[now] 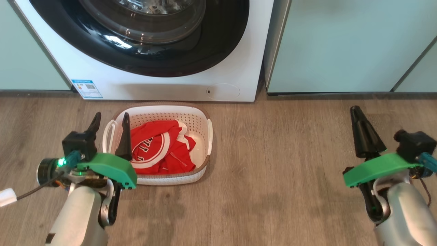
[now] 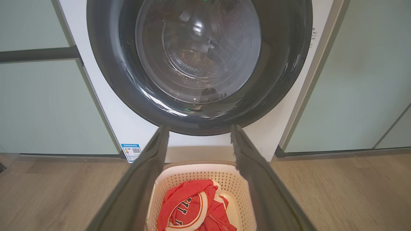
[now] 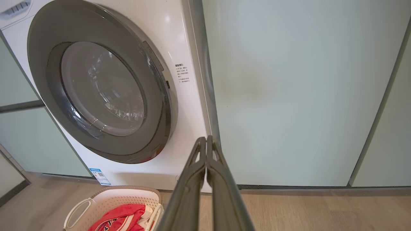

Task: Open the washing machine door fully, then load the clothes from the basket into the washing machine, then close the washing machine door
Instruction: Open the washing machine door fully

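**Figure. Both grippers empty before the closed machine.** The left gripper (image 1: 112,118) is being held wide open with nothing between its fingers, poised above the left end of the basket (image 1: 205,119). In the head view, one finger is being seen over the basket's interior and the other just outside the white side handle. The right gripper (image 1: 355,111) is being held fully shut, its fingers pressed tip to tip on nothing. It is being held well apart from the basket on the robot's right, facing a mint-green cabinet panel (image 1: 341,44).

The clothes (image 1: 160,147), red fabric with white bands and lettering, are being carried bunched in the basket, with bare basket bottom showing at the right. The basket is being supported by the wooden floor (image 1: 273,153) just in front of the washing machine (image 1: 170,85). In the head view it is lying between the blue label sticker (image 1: 87,89) and the round flap (image 1: 223,91).

The washing machine door (image 1: 211,51) is being shown closed, its black rim flush against the white front. The perforated drum (image 2: 199,64) is being glimpsed through the glass in the left wrist view.
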Controlling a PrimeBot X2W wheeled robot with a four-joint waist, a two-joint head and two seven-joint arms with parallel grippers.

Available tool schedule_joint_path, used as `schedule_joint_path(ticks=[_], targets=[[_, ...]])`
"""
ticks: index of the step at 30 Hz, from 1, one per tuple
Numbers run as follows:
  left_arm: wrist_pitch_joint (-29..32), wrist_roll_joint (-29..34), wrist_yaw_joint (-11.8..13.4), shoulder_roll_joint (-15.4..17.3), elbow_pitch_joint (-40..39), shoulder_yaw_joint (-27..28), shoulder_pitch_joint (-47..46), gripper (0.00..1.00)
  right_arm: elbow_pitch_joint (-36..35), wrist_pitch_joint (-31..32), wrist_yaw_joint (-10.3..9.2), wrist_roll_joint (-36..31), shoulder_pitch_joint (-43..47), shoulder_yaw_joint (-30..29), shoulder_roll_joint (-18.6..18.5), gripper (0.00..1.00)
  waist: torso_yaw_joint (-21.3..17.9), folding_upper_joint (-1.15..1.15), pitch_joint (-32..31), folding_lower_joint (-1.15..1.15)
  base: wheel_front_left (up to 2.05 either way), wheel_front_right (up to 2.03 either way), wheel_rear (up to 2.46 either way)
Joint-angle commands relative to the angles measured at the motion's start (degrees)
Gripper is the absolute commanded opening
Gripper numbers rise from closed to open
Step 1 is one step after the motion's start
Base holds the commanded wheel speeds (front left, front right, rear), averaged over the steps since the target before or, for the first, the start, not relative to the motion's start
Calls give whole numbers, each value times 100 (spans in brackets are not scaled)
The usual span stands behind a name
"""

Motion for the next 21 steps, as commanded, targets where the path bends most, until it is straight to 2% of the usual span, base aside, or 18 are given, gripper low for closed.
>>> schedule_joint_path(ticks=[1, 5, 10, 14, 15, 21], targets=[[-58, -27, 47, 175, -220, 198, -361, 100, -184, -54, -1, 222, -320, 71, -29, 0, 7, 0, 36, 0, 0, 0, 0], [-55, -29, 54, 174, -287, 168, -408, 100, -100, 161, -1, 1289, -512, -66, 30, 0, 33, 0, 145, 0, 0, 0, 0], [-48, -17, 57, 163, -412, 111, -517, 100, 69, 757, -1, 3268, -943, -463, -18, 0, 108, 0, 359, 0, 0, 0, 0], [-45, 4, 65, 152, -551, 61, -617, 100, 331, 1373, -1, 4596, -1370, -816, -124, 0, 196, 0, 566, 0, 0, 0, 0], [-45, 4, 65, 152, -551, 61, -617, 100, 331, 1373, -1, 4596, -1370, -816, -124, 0, 196, 0, 566, 0, 0, 0, 0], [-32, 30, 70, 124, -790, -28, -788, 100, 1167, 2378, -1, 5799, -2294, -1196, -338, 0, 397, 0, 953, 0, 0, 0, 0]])
